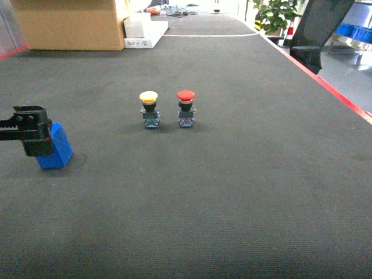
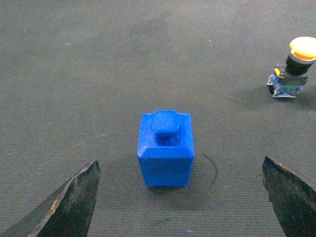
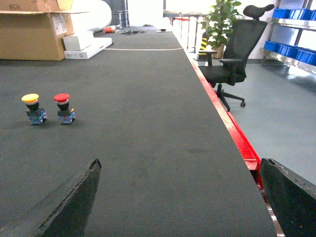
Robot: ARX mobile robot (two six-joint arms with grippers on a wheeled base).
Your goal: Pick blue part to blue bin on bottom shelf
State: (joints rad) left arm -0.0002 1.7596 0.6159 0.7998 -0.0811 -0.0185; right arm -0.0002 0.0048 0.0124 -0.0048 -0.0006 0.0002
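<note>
Dark ribbed matting covers the whole work surface, edged in red at the right of the head view. At the left edge of that view the blue part stands upright, long axis vertical, its small raised cap pointing up. The left gripper hangs just in front of it, jaws spread wide and holding nothing. Near the centre stand a yellow-capped push button and a red-capped push button. The right gripper gapes empty too.
</note>
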